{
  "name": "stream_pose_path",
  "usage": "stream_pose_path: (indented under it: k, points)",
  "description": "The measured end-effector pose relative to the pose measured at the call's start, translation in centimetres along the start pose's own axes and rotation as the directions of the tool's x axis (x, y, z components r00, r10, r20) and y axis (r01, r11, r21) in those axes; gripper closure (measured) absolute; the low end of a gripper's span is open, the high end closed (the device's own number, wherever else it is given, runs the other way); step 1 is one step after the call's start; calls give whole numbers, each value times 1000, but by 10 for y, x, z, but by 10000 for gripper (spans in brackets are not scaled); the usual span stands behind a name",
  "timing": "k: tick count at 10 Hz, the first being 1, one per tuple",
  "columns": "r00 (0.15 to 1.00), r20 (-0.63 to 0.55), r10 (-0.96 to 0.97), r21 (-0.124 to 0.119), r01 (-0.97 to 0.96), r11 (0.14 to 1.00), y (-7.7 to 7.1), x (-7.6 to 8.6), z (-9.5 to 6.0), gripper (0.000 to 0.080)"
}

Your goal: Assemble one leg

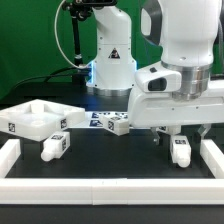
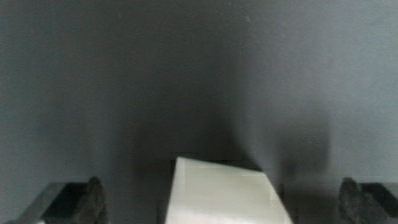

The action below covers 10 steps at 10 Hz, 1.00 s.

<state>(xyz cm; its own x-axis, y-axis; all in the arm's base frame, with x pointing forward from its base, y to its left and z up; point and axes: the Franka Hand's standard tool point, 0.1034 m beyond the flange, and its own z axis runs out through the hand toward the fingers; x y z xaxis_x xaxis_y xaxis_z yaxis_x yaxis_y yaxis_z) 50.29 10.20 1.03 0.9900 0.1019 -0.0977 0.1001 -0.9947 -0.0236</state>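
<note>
One leg (image 1: 181, 153) under the gripper (image 1: 177, 141), exterior view's right.
Jaws spread wide, leg between them untouched; it sits on the black table (image 1: 110, 162), well apart from the tabletop (image 1: 35, 118).

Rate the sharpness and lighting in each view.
Exterior view: evenly lit and fairly sharp, the white arm bright, with a bluish glow at its base; the leg under the gripper reads clearly. Wrist view: dim and soft throughout, the leg a blurred pale block, the dark fingers barely distinct from the grey background.
</note>
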Motion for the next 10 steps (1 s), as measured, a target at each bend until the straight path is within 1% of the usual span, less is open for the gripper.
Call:
stream_pose_path:
  k: [1, 2, 3, 4, 6, 7, 8, 9, 10]
  points:
    - [999, -32, -2, 1, 2, 1000, 2, 4, -1, 270]
    - [999, -32, -3, 1, 3, 1000, 1, 4, 0, 270]
    - [999, -32, -3, 2, 3, 1000, 1, 4, 0, 407]
    - [999, -32, -3, 2, 3, 1000, 1, 4, 0, 516]
    - [999, -32, 1, 2, -1, 1000, 0, 3, -1, 514]
    - [1000, -21, 12, 0, -12, 1000, -6, -5, -8, 514]
    - [999, -12, 35, -3, -35, 999, -17, -19, -21, 514]
    - [998, -11, 55, -6, -55, 998, -30, -34, -35, 514]
    - [997, -17, 77, -9, -77, 997, -48, -47, -47, 514]
